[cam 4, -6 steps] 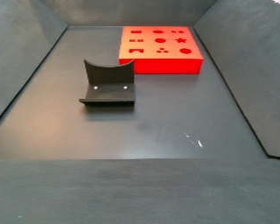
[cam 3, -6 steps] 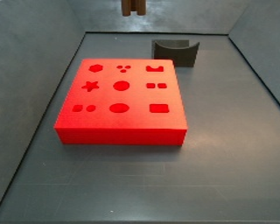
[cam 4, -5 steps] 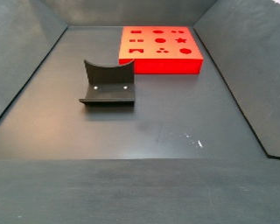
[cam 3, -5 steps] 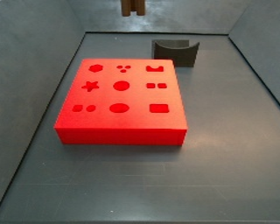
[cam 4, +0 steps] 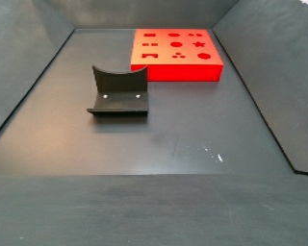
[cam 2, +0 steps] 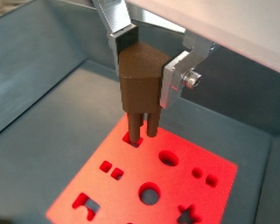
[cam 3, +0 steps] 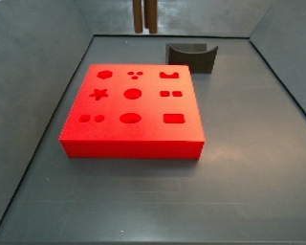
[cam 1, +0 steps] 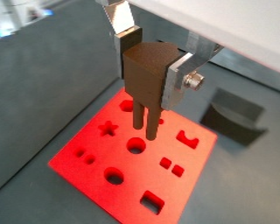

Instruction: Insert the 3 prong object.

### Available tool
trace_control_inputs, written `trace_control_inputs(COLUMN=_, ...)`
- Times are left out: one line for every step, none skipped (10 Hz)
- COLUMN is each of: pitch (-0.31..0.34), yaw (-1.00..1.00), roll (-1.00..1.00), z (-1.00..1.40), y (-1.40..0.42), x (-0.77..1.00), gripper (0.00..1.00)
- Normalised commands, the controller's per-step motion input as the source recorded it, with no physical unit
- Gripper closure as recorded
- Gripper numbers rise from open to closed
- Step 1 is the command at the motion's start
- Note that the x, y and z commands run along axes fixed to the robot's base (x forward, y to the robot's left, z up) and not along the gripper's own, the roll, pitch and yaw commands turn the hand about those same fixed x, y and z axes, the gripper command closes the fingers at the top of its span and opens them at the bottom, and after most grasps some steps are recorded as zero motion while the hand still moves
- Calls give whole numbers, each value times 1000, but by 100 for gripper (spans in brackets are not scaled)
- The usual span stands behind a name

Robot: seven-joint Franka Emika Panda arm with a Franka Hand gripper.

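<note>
My gripper [cam 1: 150, 63] is shut on the 3 prong object [cam 1: 143, 83], a dark reddish-brown piece held with its prongs pointing down. It hangs above the big red slab with shaped holes [cam 1: 125, 162], clear of its surface. Both wrist views show this: the gripper [cam 2: 150, 68], the piece [cam 2: 140, 87], and the slab [cam 2: 130, 179] below. In a side view only the prongs [cam 3: 144, 14] show, at the upper edge, above and behind the slab [cam 3: 149, 134]. The gripper is out of the side view where the slab [cam 4: 180, 71] lies at the far end.
A dark grey curved block [cam 3: 191, 55] stands on the floor beside the slab's far right corner; it also shows in a side view [cam 4: 118, 91] and a wrist view [cam 1: 236, 118]. Grey bin walls [cam 3: 41, 96] slope up around the floor.
The prongs reach lower into the side view than before; the held piece has come down. The slab and the grey block have not moved.
</note>
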Motion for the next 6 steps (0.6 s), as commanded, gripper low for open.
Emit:
trace_control_inputs(pitch=0, yaw=-1000, roll=0, z=-277, y=83, x=129, gripper=100)
trace_control_inputs(pitch=0, yaw=-994, roll=-1, z=-217, y=80, x=143, gripper=100)
trace_control_inputs(pitch=0, yaw=-977, roll=-4, z=-163, y=91, x=157, gripper=100)
trace_control_inputs(pitch=0, yaw=-974, roll=-1, z=-157, y=94, x=151, gripper=100)
trace_control_inputs(pitch=51, yaw=-834, roll=0, z=-17, y=214, x=189, gripper=100)
trace_control_inputs(pitch=157, yaw=-591, roll=0, z=0, y=426, x=229, gripper=100)
